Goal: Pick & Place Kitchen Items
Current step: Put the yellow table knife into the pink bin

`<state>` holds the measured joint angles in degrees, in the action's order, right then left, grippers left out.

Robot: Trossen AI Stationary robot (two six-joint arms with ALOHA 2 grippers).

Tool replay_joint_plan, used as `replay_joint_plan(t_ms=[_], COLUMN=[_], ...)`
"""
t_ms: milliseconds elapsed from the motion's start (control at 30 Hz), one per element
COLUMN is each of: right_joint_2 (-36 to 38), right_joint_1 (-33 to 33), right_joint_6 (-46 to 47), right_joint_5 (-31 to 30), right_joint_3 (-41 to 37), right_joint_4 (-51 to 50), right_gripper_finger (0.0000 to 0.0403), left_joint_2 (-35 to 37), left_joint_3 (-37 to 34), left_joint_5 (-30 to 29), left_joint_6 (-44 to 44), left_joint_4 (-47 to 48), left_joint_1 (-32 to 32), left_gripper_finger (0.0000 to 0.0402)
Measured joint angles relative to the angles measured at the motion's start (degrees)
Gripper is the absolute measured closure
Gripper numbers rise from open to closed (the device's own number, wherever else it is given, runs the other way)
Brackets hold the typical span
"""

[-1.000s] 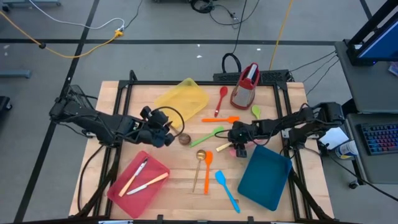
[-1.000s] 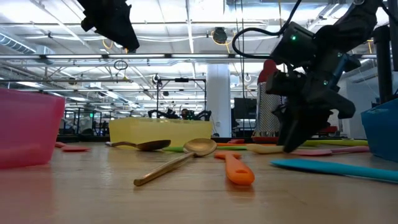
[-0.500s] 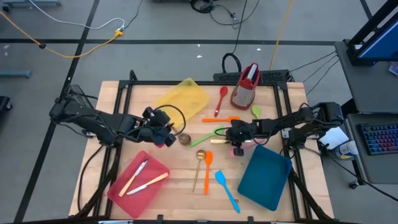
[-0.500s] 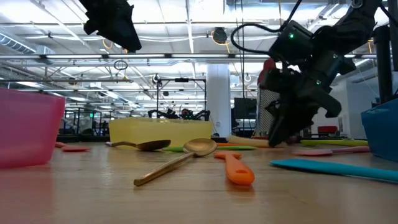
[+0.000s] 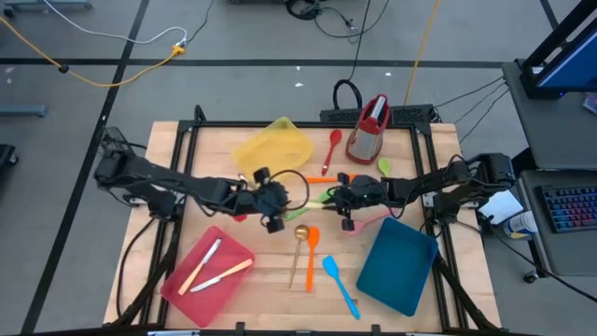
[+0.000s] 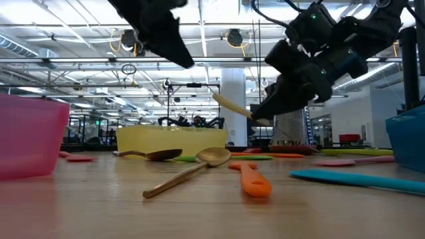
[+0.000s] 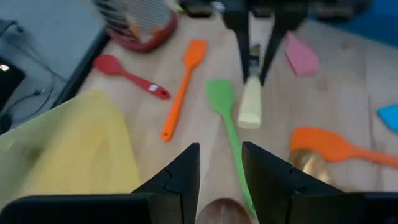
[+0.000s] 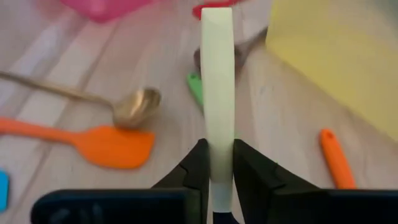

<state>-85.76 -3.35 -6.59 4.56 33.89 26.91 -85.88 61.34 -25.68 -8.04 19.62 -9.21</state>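
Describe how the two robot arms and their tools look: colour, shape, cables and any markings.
Both arms are black and jointed, built of slim segments with bulky joints, and black cables loop along them. The left tool ends in two flat, dark, angular fingers. The right tool has the same dark finger pair. A small green light glows on the right arm. No markings are readable.

My two arms crowd mid-counter (image 5: 252, 280), left tool (image 5: 272, 207) near right tool (image 5: 341, 201). Green spatula (image 5: 322, 198), gold spoon (image 5: 298, 241) and orange spatula (image 5: 312, 252) clutter the gap; front-centre boards hold a blue spatula.
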Motion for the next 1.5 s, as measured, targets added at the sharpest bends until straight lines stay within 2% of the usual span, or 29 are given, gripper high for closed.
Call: replay_joint_plan(t_ms=[100, 267, 533, 667, 867, 1067, 1267, 1500], right_joint_2=[0.0, 0.0, 0.0, 0.0, 0.0, 0.0, 0.0, 0.0], right_joint_1=[0.0, 0.1, 0.1, 0.1, 0.0, 1.7, 2.7, 2.7], right_joint_6=[-0.1, 2.8, 2.9, 3.4, 4.7, 0.6, -4.7, -5.5], right_joint_5=[-0.3, -6.0, -6.0, -6.0, -5.8, -3.0, -7.6, -7.4], right_joint_3=[0.0, 0.0, 0.1, 0.1, 0.1, 0.1, 0.1, 2.5], right_joint_4=[1.2, 4.2, 4.9, 4.3, 3.2, 5.9, 6.2, 4.7], right_gripper_finger=[0.035, 0.0352, 0.0353, 0.0352, 0.0352, 0.0355, 0.0356, 0.0356], left_joint_2=[-3.1, -7.1, -8.6, -8.6, -8.6, -8.6, -8.6, -8.6], left_joint_3=[0.0, 0.0, 0.0, 0.0, 0.0, 0.0, 0.0, 0.0], left_joint_5=[3.7, 8.1, 4.4, 2.1, 5.7, 14.0, 15.4, 16.3], left_joint_6=[4.4, 5.5, 10.6, 12.7, 15.7, 14.2, 13.1, 12.7], left_joint_4=[-4.3, -8.4, -9.9, -10.9, -13.6, -18.6, -18.1, -17.8], left_joint_1=[1.3, 3.0, 3.9, 3.9, 4.1, 6.5, 7.2, 7.7], left_gripper_finger=[0.0279, 0.0261, 0.0192, 0.0175, 0.0184, 0.0201, 0.0208, 0.0208])
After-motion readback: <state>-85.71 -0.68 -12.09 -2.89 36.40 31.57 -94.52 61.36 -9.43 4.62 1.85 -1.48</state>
